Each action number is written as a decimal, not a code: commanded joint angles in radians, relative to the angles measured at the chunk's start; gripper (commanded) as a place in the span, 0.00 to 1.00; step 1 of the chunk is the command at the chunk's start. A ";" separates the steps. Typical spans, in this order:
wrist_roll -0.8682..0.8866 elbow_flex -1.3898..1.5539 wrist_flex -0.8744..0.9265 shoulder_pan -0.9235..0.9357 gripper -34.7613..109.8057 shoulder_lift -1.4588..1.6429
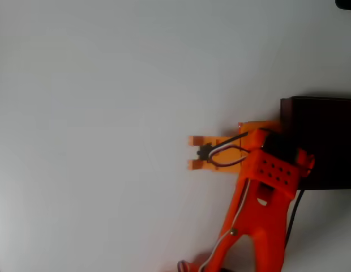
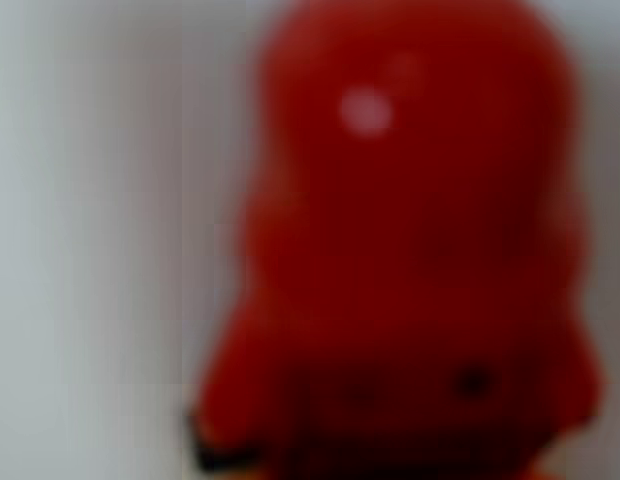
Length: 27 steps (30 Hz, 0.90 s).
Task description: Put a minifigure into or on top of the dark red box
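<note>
**benchrat:** So, anyone make sense of that grab? From above the orange gripper (image 1: 193,153) was reaching left across the white table (image 1: 96,113), with the dark red box (image 1: 322,141) sitting just behind the arm at the right edge. I couldn't spot a figure from up there at all.

**servo_sam:** Wrist cam had it. The minifigure (image 2: 410,250) was a big red blur right up against the lens, rounded head on top, a dark bit low down. Way out of focus, so I'd guess it sat right at the fingers or between them.

**benchrat:** Clamped or not, though?

**servo_sam:** Honestly couldn't tell. From overhead the two orange finger ends looked parallel with a small gap, and whatever was in that gap was too tiny to read. Could've been pinching the figure, could've been just hovering over it.

**benchrat:** How would you expect it to behave in the pinch?

**servo_sam:** Judging by looks: hard glossy plastic, next to no weight, stiff, not fragile. That shiny spot on the head said slippery to me, and the rounded top would squirt out of flat pads. I'd take it across the body below the head, where the sides looked flatter.

**benchrat:** And the box?

**servo_sam:** Near, on the other side of the wrist from the fingers. Light toy, so drop it in from low or it bounces.
</note>
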 commanded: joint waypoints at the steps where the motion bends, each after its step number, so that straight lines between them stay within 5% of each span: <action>1: 0.025 -0.051 0.086 -0.008 0.24 0.084; 13: 0.169 0.003 0.147 0.216 0.24 0.410; 27: 0.308 -0.486 0.265 0.350 0.24 -0.025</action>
